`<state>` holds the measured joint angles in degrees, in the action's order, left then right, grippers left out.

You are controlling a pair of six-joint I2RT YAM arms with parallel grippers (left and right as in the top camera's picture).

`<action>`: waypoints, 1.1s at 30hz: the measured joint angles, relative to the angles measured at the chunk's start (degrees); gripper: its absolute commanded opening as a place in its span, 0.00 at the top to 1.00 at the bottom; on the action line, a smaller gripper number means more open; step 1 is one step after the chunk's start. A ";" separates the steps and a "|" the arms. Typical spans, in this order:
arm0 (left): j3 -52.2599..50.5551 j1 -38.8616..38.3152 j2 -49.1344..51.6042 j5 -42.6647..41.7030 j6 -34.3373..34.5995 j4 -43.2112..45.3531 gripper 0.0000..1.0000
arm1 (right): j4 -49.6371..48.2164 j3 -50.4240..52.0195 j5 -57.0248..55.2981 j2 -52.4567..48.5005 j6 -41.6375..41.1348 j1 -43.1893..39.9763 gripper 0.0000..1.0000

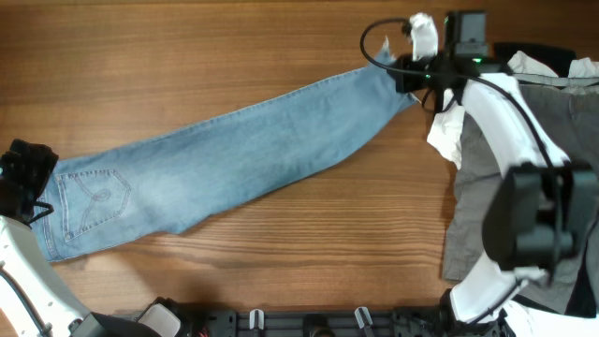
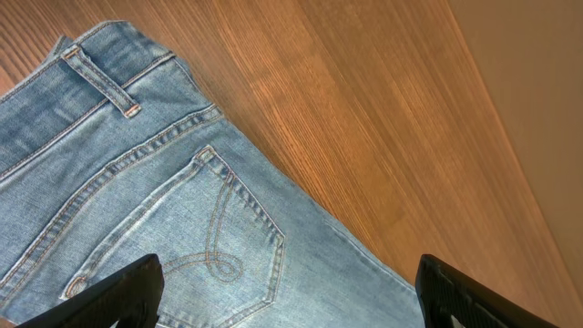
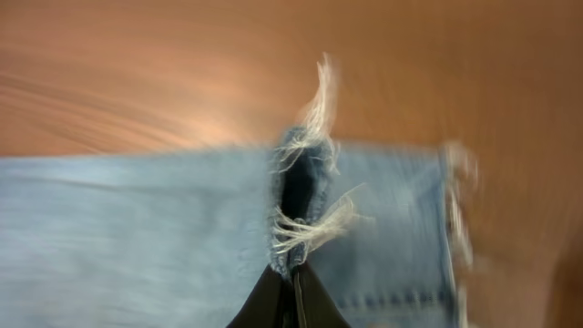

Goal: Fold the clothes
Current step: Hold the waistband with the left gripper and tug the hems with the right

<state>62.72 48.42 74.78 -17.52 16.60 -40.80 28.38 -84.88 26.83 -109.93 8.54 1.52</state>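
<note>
The light-blue jeans lie stretched out on the wooden table, running from the waist and stitched back pocket at lower left to the leg end at upper right. My right gripper is shut on the frayed hem; in the blurred right wrist view the closed gripper pinches a lifted fold of denim with white threads. My left gripper hovers at the waist end. In the left wrist view that gripper is open, its fingers wide apart over the pocket, holding nothing.
A heap of other clothes sits at the right edge: grey trousers, a white garment and a black piece. The right arm reaches over this heap. Bare wood lies beyond the jeans.
</note>
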 measured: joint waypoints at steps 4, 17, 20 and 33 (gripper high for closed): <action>0.00 0.00 0.00 0.00 0.00 0.02 0.12 | -3.15 -0.13 0.28 6.56 -2.19 0.22 0.96; 0.00 0.00 0.00 0.00 0.00 0.02 0.12 | -8.96 -0.33 -10.27 -8.87 -7.91 0.15 0.31; 0.00 0.00 0.00 0.00 0.00 0.00 0.12 | -8.04 -0.13 -10.64 -12.63 -8.79 -0.07 0.32; 0.00 0.00 0.00 0.00 0.00 0.00 0.12 | -6.38 0.02 -1.66 -12.83 -11.72 -11.15 0.42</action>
<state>62.72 48.42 74.78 -17.52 16.60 -40.80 22.00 -84.86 25.17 -122.76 -3.18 -9.63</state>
